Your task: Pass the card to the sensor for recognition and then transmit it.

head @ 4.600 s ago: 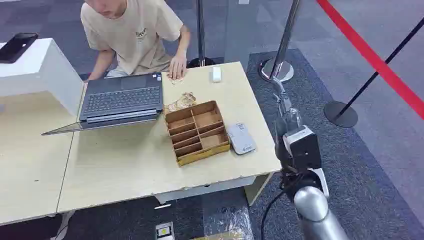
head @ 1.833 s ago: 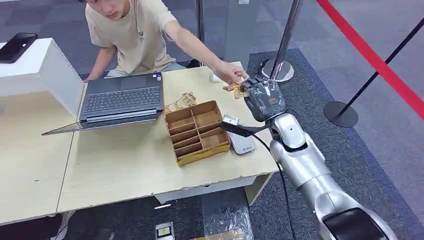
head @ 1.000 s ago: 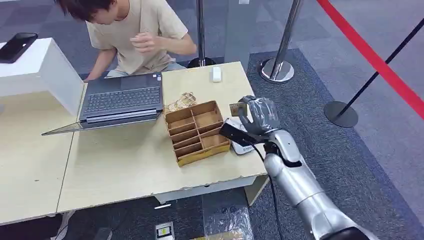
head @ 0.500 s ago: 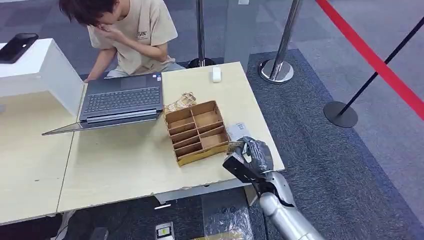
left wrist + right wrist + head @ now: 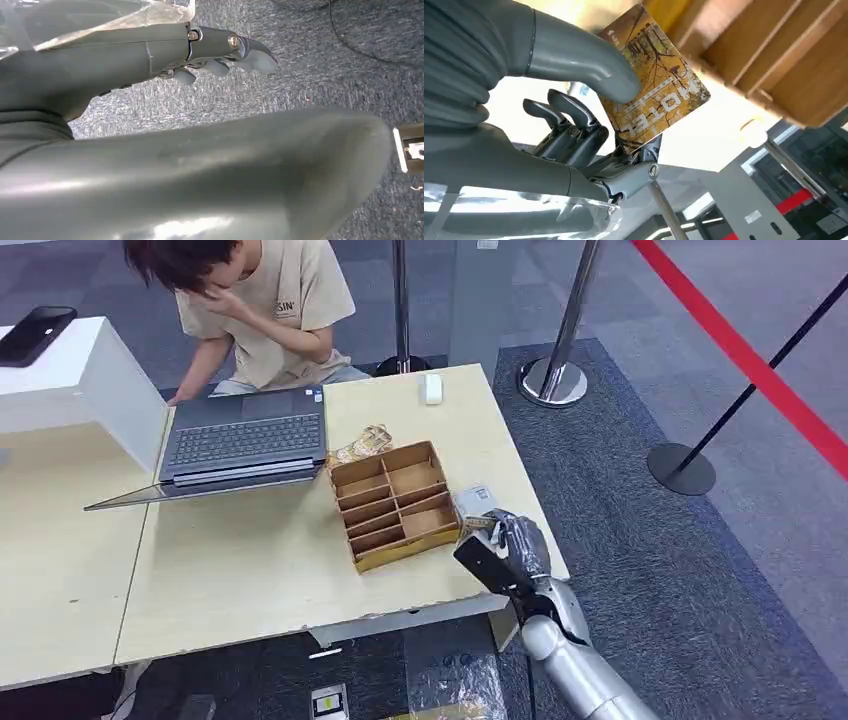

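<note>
My right hand (image 5: 512, 545) hovers over the table's front right part and pinches a yellow card (image 5: 478, 524) between thumb and fingers. The right wrist view shows the card (image 5: 655, 82) close up, printed "HOTEL", under the thumb of my right hand (image 5: 574, 60). The grey-white sensor (image 5: 468, 501) lies flat on the table just beyond the card, partly hidden by the hand. The card sits low over the sensor's near end; whether they touch I cannot tell. My left hand (image 5: 220, 50) hangs over grey carpet, holding nothing, its fingers loosely extended.
A wooden divided box (image 5: 394, 502) stands left of the sensor, also seen close in the right wrist view (image 5: 774, 50). An open laptop (image 5: 243, 436), loose cards (image 5: 362, 443) and a small white device (image 5: 432, 388) lie farther back. A seated person (image 5: 265, 300) is behind the table (image 5: 250, 570). Stanchions (image 5: 556, 370) stand right.
My right hand has come down and toward me with the card, from above the table's right edge to over the sensor. The person has raised a hand to the face.
</note>
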{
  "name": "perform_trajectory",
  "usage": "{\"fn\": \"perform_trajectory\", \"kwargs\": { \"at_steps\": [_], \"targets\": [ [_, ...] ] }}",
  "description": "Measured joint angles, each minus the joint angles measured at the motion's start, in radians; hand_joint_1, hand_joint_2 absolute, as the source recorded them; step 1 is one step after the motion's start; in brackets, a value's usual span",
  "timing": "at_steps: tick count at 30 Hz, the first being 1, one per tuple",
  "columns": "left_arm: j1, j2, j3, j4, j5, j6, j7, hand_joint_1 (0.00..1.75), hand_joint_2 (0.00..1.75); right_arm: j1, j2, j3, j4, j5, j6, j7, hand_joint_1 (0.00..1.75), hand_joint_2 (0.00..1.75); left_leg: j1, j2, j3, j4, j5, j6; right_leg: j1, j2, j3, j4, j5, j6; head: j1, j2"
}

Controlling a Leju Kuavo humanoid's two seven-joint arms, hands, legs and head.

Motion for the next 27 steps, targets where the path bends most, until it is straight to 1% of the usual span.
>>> {"fn": "perform_trajectory", "kwargs": {
  "at_steps": [10, 14, 17, 19, 24, 27],
  "targets": [
    [0.000, 0.000, 0.000, 0.000, -0.002, -0.001, 0.000, 0.00, 0.00, -0.014, -0.016, -0.003, -0.003, -0.013, 0.007, 0.005, 1.75, 1.75, 0.000, 0.000, 0.000, 0.000, 0.000, 0.000, 0.000, 0.000, 0.000, 0.000, 0.000, 0.000, 0.000, 0.000],
    [-0.002, 0.000, 0.000, 0.000, -0.008, -0.005, 0.004, 0.00, 0.00, -0.037, -0.023, -0.022, 0.009, -0.077, 0.051, -0.001, 1.75, 1.75, 0.000, 0.000, 0.000, 0.000, 0.000, 0.000, 0.000, 0.000, 0.000, 0.000, 0.000, 0.000, 0.000, 0.000],
    [-0.004, 0.000, 0.000, 0.000, -0.013, -0.009, 0.006, 0.00, 0.00, -0.068, -0.028, -0.040, 0.039, -0.117, 0.077, -0.018, 1.75, 1.75, 0.000, 0.000, 0.000, 0.000, 0.000, 0.000, 0.000, 0.000, 0.000, 0.000, 0.000, 0.000, 0.000, 0.000],
    [-0.006, 0.000, 0.000, 0.000, -0.015, -0.012, 0.015, 0.00, 0.00, -0.086, -0.030, -0.049, 0.063, -0.110, 0.075, -0.025, 1.75, 1.75, 0.000, 0.000, 0.000, 0.000, 0.000, 0.000, 0.000, 0.000, 0.000, 0.000, 0.000, 0.000, 0.000, 0.000],
    [-0.009, -0.001, 0.000, 0.000, -0.021, -0.015, 0.017, 0.00, 0.00, -0.113, -0.027, -0.052, 0.124, -0.104, 0.079, -0.036, 1.75, 1.75, 0.000, 0.000, 0.000, 0.000, 0.000, 0.000, 0.000, 0.000, 0.000, 0.000, 0.000, 0.000, 0.000, 0.000],
    [-0.011, -0.002, 0.000, 0.000, -0.024, -0.015, 0.019, 0.00, 0.00, -0.124, -0.015, -0.052, 0.165, -0.119, 0.077, -0.064, 1.75, 1.75, 0.000, 0.000, 0.000, 0.000, 0.000, 0.000, 0.000, 0.000, 0.000, 0.000, 0.000, 0.000, 0.000, 0.000]
  ]
}}
